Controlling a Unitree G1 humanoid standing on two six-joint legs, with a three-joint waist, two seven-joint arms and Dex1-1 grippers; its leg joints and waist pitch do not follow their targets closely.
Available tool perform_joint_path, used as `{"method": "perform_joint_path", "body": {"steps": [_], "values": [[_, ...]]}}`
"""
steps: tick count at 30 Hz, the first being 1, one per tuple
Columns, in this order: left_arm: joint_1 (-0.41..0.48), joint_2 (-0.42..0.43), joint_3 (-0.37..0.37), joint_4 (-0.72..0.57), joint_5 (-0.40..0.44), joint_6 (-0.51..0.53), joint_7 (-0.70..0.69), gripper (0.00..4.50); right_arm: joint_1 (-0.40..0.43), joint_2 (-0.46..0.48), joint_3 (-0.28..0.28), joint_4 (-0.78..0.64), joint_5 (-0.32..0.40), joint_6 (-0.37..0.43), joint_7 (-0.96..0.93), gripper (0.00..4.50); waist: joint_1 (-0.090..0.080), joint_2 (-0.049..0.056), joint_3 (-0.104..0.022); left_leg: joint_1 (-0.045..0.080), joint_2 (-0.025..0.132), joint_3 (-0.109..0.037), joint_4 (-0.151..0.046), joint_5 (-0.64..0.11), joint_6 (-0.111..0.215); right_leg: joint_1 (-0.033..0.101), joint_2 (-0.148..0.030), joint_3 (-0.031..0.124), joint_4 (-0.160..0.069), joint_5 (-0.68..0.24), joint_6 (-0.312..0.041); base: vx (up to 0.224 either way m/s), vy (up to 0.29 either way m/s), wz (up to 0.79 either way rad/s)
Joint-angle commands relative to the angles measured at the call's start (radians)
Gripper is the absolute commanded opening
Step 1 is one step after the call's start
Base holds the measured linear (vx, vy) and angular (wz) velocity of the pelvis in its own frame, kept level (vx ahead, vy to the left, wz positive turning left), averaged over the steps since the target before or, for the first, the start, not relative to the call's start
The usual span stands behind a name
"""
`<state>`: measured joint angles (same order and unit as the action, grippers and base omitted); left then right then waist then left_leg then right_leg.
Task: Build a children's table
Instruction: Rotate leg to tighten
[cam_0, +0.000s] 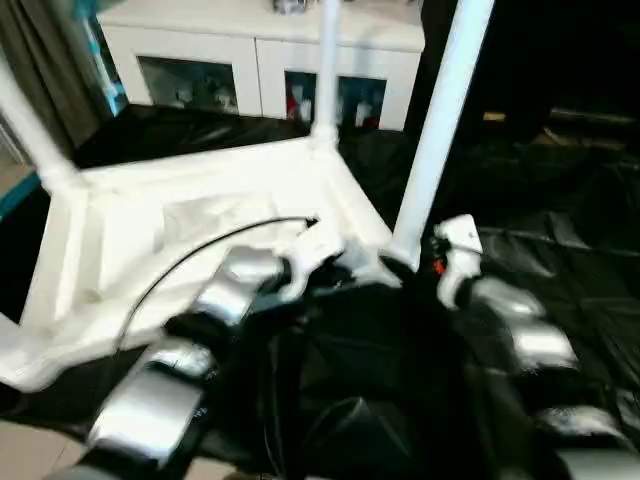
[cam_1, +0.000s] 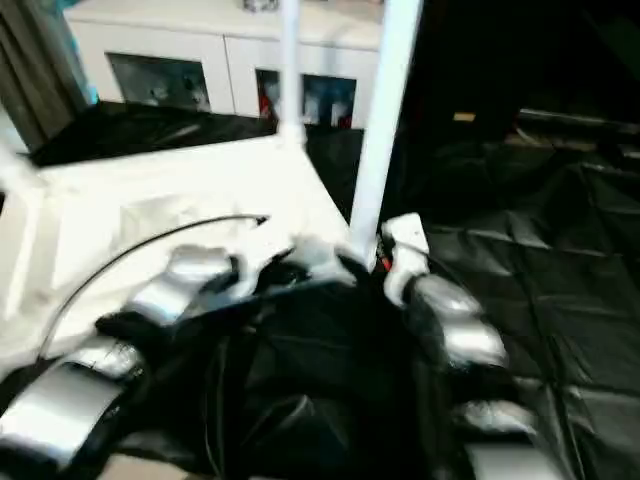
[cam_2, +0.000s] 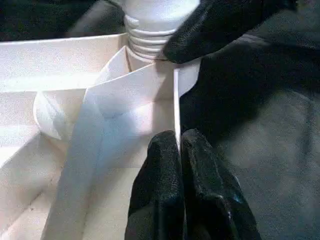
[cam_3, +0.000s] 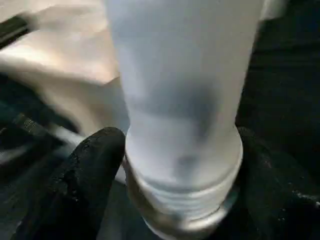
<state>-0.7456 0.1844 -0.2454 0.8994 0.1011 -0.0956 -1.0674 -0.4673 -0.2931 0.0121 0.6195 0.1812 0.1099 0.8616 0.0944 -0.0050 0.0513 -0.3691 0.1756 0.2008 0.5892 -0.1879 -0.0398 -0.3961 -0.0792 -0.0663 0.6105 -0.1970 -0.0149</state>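
At frame centre the right gripper (cam_3: 175, 165) straddled the threaded leg (cam_0: 440, 120), whether gripping I cannot tell; the left gripper (cam_2: 181, 165) pinched the tabletop's rim (cam_2: 176, 100). A misaligned thread could have jammed.

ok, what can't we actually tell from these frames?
- Thread seating: in the left wrist view the near leg shows threads above the corner socket, but a black finger covers the joint.
- Leg tops: cut off by the upper edge in the head views.
- Right claw contact: fingers flank the leg, blur hides whether they touch.
- Table's near edge: partly hidden by the left arm in the head views.
- Left claw: shut on the rim.
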Motion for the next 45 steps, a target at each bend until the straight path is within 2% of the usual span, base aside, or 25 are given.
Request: {"method": "perform_joint_path", "body": {"steps": [1, 3, 6, 9, 10, 11, 15, 18, 22, 24, 25, 27, 28, 29, 30, 33, 35, 37, 38, 40, 41, 42, 45], "values": [[0.025, -0.036, -0.037, -0.035, -0.055, -0.039, -0.105, 0.0, 0.003, 0.009, 0.054, -0.039, 0.008, 0.01, 0.08, 3.63, 0.006, -0.011, -0.064, 0.009, 0.069, -0.026, -0.063, -0.127, 0.112, 0.049, -0.085, 0.05, -0.064, -0.067, -0.263, 0.0, 0.0, 0.0], [0.047, -0.006, -0.034, -0.08, -0.082, -0.01, -0.18, 0.0, 0.02, -0.034, 0.061, -0.057, 0.011, 0.009, 0.15, 3.63, 0.013, -0.015, -0.062, 0.009, 0.072, -0.024, -0.063, -0.13, 0.112, 0.048, -0.087, 0.05, -0.063, -0.066, -0.274, 0.0, 0.0, 0.0], [0.06, 0.014, -0.028, -0.106, -0.09, -0.004, -0.212, 0.0, 0.036, -0.071, 0.067, -0.082, 0.022, 0.024, 0.218, 3.63, 0.018, -0.011, -0.058, 0.013, 0.071, -0.023, -0.065, -0.164, 0.096, 0.044, -0.087, 0.051, -0.072, -0.147, -0.255, 0.0, 0.0, 0.0], [0.075, 0.031, -0.025, -0.138, -0.099, 0.01, -0.233, 0.0, 0.052, -0.098, 0.077, -0.113, 0.041, 0.052, 0.268, 3.63, 0.02, -0.015, -0.056, 0.012, 0.071, -0.025, -0.068, -0.172, 0.083, 0.044, -0.088, 0.051, -0.076, -0.205, -0.235, 0.0, 0.0, 0.0], [0.075, 0.031, -0.025, -0.138, -0.099, 0.01, -0.233, 0.0, 0.052, -0.098, 0.077, -0.113, 0.041, 0.052, 0.268, 3.63, 0.021, -0.015, -0.057, 0.013, 0.072, -0.026, -0.068, -0.17, 0.081, 0.044, -0.088, 0.051, -0.076, -0.208, -0.233, 0.0, 0.0, 0.0], [0.085, 0.048, -0.019, -0.16, -0.103, 0.021, -0.252, 0.0, 0.06, -0.116, 0.087, -0.128, 0.047, 0.074, 0.312, 3.39, 0.021, -0.015, -0.057, 0.011, 0.072, -0.026, -0.068, -0.171, 0.078, 0.044, -0.089, 0.051, -0.076, -0.213, -0.23, 0.0, 0.0, 0.0], [0.093, 0.058, -0.015, -0.174, -0.105, 0.03, -0.261, 0.0, 0.061, -0.11, 0.085, -0.131, 0.057, 0.087, 0.316, 3.31, 0.02, -0.015, -0.059, 0.011, 0.07, -0.026, -0.067, -0.155, 0.077, 0.043, -0.087, 0.051, -0.073, -0.195, -0.231, 0.0, 0.0, 0.0], [0.097, 0.059, -0.015, -0.181, -0.103, 0.034, -0.26, 0.0, 0.068, -0.104, 0.088, -0.142, 0.061, 0.1, 0.317, 2.94, 0.02, -0.016, -0.059, 0.01, 0.07, -0.026, -0.066, -0.144, 0.08, 0.043, -0.086, 0.05, -0.072, -0.175, -0.232, 0.0, 0.0, 0.0], [0.1, 0.054, -0.02, -0.187, -0.086, 0.034, -0.234, 0.0, 0.08, -0.073, 0.086, -0.136, 0.056, 0.091, 0.267, 2.8, 0.02, -0.019, -0.059, 0.009, 0.068, -0.026, -0.066, -0.14, 0.082, 0.043, -0.088, 0.051, -0.072, -0.184, -0.228, 0.0, 0.0, 0.0], [0.084, 0.036, -0.026, -0.159, -0.045, 0.035, -0.144, 0.0, 0.067, -0.019, 0.05, -0.074, 0.036, 0.067, 0.134, 2.78, 0.015, -0.016, -0.057, 0.013, 0.069, -0.027, -0.069, -0.167, 0.064, 0.038, -0.089, 0.051, -0.079, -0.234, -0.22, 0.0, 0.0, 0.0], [0.069, 0.024, -0.025, -0.132, -0.022, 0.041, -0.082, 0.0, 0.062, 0.002, 0.039, -0.051, 0.028, 0.054, 0.082, 2.78, 0.012, -0.019, -0.056, 0.012, 0.068, -0.027, -0.07, -0.176, 0.058, 0.036, -0.09, 0.052, -0.081, -0.25, -0.217, 0.0, 0.0, 0.0], [0.037, -0.002, -0.017, -0.08, 0.01, 0.06, 0.038, 0.0, 0.055, 0.04, 0.019, -0.022, 0.025, 0.052, 0.0, 2.78, 0.004, -0.017, -0.053, 0.02, 0.067, -0.032, -0.076, -0.221, 0.02, 0.033, -0.091, 0.052, -0.092, -0.329, -0.197, 0.0, 0.0, 0.0], [0.037, -0.002, -0.017, -0.08, 0.01, 0.06, 0.038, 0.0, 0.055, 0.04, 0.019, -0.022, 0.025, 0.052, 0.0, 2.77, 0.004, -0.017, -0.053, 0.02, 0.067, -0.032, -0.076, -0.221, 0.02, 0.033, -0.091, 0.052, -0.092, -0.329, -0.197, 0.0, 0.0, 0.0], [0.01, -0.034, 0.001, -0.04, 0.014, 0.077, 0.124, 0.0, 0.045, 0.079, -0.007, 0.002, 0.028, 0.056, -0.09, 2.77, -0.001, -0.02, -0.051, 0.018, 0.065, -0.032, -0.078, -0.23, 0.015, 0.035, -0.089, 0.054, -0.095, -0.339, -0.186, 0.0, 0.0, 0.0], [-0.006, -0.052, 0.009, -0.02, 0.015, 0.088, 0.169, 0.0, 0.04, 0.101, -0.018, 0.012, 0.027, 0.056, -0.138, 2.77, -0.002, -0.018, -0.051, 0.024, 0.065, -0.033, -0.078, -0.252, 0.012, 0.031, -0.092, 0.054, -0.099, -0.356, -0.186, 0.0, 0.0, 0.0], [-0.059, -0.125, 0.035, 0.049, 0.015, 0.124, 0.329, 0.0, -0.003, 0.189, -0.059, 0.084, 0.007, 0.058, -0.368, 2.77, -0.01, -0.016, -0.053, 0.02, 0.064, -0.035, -0.081, -0.244, -0.002, 0.033, -0.09, 0.054, -0.095, -0.34, -0.185, 0.0, 0.0, 0.0], [-0.072, -0.146, 0.04, 0.066, 0.014, 0.129, 0.369, 0.0, -0.021, 0.214, -0.068, 0.111, -0.002, 0.056, -0.435, 2.77, -0.012, -0.017, -0.053, 0.022, 0.061, -0.035, -0.079, -0.248, -0.005, 0.034, -0.09, 0.053, -0.097, -0.344, -0.184, 0.0, 0.0, 0.0], [-0.086, -0.173, 0.042, 0.084, 0.013, 0.113, 0.387, 0.0, -0.045, 0.252, -0.068, 0.139, -0.008, 0.034, -0.463, 2.77, -0.009, -0.011, -0.052, 0.02, 0.06, -0.033, -0.078, -0.244, 0.007, 0.033, -0.092, 0.055, -0.101, -0.331, -0.183, 0.0, 0.0, 0.0], [-0.09, -0.183, 0.042, 0.089, 0.014, 0.105, 0.387, 0.0, -0.054, 0.263, -0.063, 0.146, -0.012, 0.022, -0.461, 2.77, -0.011, -0.015, -0.054, 0.017, 0.059, -0.033, -0.077, -0.237, 0.014, 0.038, -0.091, 0.054, -0.098, -0.318, -0.182, 0.0, 0.0, 0.0], [-0.09, -0.191, 0.041, 0.087, 0.012, 0.099, 0.372, 0.0, -0.061, 0.271, -0.054, 0.142, -0.01, 0.007, -0.439, 3.33, -0.008, -0.015, -0.056, 0.017, 0.059, -0.032, -0.076, -0.219, 0.027, 0.039, -0.089, 0.055, -0.096, -0.284, -0.186, 0.0, 0.0, 0.0], [-0.089, -0.191, 0.039, 0.086, 0.008, 0.088, 0.352, 0.0, -0.062, 0.271, -0.054, 0.135, -0.004, 0.002, -0.418, 3.47, -0.008, -0.014, -0.055, 0.016, 0.06, -0.032, -0.076, -0.211, 0.036, 0.04, -0.088, 0.054, -0.094, -0.267, -0.189, 0.0, 0.0, 0.0], [-0.086, -0.185, 0.035, 0.086, 0.004, 0.074, 0.326, 0.0, -0.061, 0.263, -0.048, 0.122, -0.006, -0.006, -0.386, 3.47, -0.008, -0.017, -0.057, 0.014, 0.06, -0.032, -0.075, -0.21, 0.044, 0.042, -0.089, 0.054, -0.091, -0.257, -0.192, 0.0, 0.0, 0.0], [-0.071, -0.162, 0.025, 0.075, -0.001, 0.042, 0.261, 0.0, -0.049, 0.229, -0.027, 0.09, -0.012, -0.024, -0.312, 3.83, -0.007, -0.022, -0.058, 0.008, 0.059, -0.032, -0.073, -0.177, 0.064, 0.047, -0.089, 0.052, -0.087, -0.223, -0.194, 0.0, 0.0, 0.0]]}}
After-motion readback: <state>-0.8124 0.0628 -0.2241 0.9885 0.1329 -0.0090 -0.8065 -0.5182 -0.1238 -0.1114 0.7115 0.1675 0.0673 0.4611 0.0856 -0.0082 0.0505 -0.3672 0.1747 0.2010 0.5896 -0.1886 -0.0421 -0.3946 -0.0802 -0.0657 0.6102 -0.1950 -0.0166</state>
